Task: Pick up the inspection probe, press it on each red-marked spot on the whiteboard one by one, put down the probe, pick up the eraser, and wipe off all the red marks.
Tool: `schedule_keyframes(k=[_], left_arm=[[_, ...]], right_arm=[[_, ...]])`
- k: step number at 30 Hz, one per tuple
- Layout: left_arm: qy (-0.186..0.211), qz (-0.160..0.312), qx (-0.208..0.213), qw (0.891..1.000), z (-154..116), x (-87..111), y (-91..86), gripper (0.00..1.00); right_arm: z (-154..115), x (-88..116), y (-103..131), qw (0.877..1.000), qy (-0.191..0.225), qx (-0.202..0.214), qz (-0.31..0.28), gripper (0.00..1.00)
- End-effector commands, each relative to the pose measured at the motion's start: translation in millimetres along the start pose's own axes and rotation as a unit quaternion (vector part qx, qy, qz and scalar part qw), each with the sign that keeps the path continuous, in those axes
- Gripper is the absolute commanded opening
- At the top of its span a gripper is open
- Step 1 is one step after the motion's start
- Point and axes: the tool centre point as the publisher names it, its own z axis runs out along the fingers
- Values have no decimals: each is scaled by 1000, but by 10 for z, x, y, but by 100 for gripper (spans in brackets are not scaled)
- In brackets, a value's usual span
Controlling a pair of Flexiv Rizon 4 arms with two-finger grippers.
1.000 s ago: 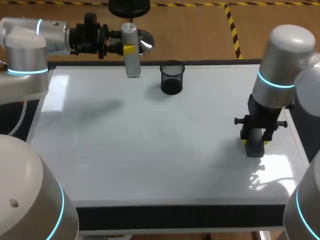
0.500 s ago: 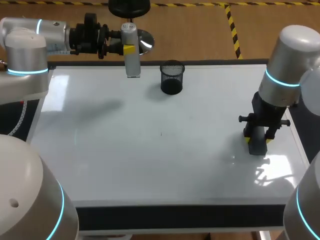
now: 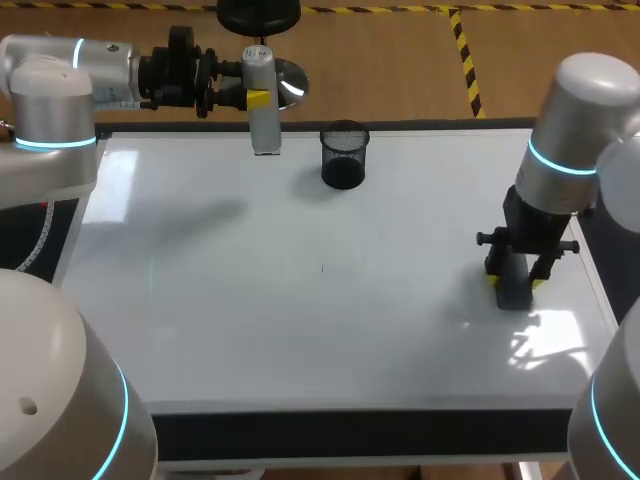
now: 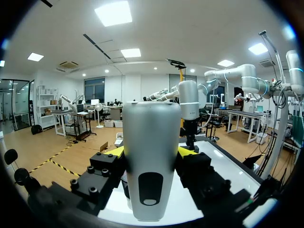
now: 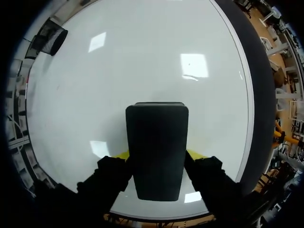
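Head view, nearest item first: the right end effector [image 3: 515, 283] points down over the right side of the whiteboard [image 3: 250, 330]. It is pinching the eraser [image 3: 514, 292], a dark block whose lower face appears to rest on the board. The right wrist view confirms a yellow tip against each side of the block. No red mark can be made out on the board in any view; only one small dark speck [image 3: 322, 268] shows near its middle.

Farther back, the black mesh cup [image 3: 344, 155] stands upright near the far edge. Its interior is dark, and no contents can be made out.

Farthest, the left end effector [image 3: 258, 98] is clamped sideways on the inspection probe [image 3: 262, 110], a silver cylinder held upright at the far edge, just left of the cup. Its lower end is raised clear of the board.

Probable faults from this state:
- The eraser is close to the right border. A stroke toward that side would likely run it off the board.
- A long stroke toward the far edge could strike the cup or the held probe.
- Uneven downward pressure may tilt the block in the grip and leave streaks.
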Motion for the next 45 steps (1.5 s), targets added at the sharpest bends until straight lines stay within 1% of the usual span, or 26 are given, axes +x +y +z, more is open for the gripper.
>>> schedule_keyframes(k=[1,7,9,21,26,30,45], left_arm=[[1,0,0,1000,2,-8,-13,0],[1,0,0,1000,2,-8,-13,0],[1,0,0,1000,2,-8,-13,0],[1,0,0,1000,2,-8,-13,0],[1,0,0,1000,2,-8,-13,0],[1,0,0,1000,2,-8,-13,0],[1,0,0,1000,2,-8,-13,0]], right_arm=[[-127,43,-23,1000,-11,-2,0,100],[-259,75,-41,1000,-28,-7,5,100],[-310,75,-53,999,-38,-8,15,100],[-655,108,-113,997,-64,-18,24,100],[-779,135,-132,997,-73,-20,23,100],[-878,158,-165,996,-71,-34,29,100],[-878,158,-165,996,-71,-34,29,100]])
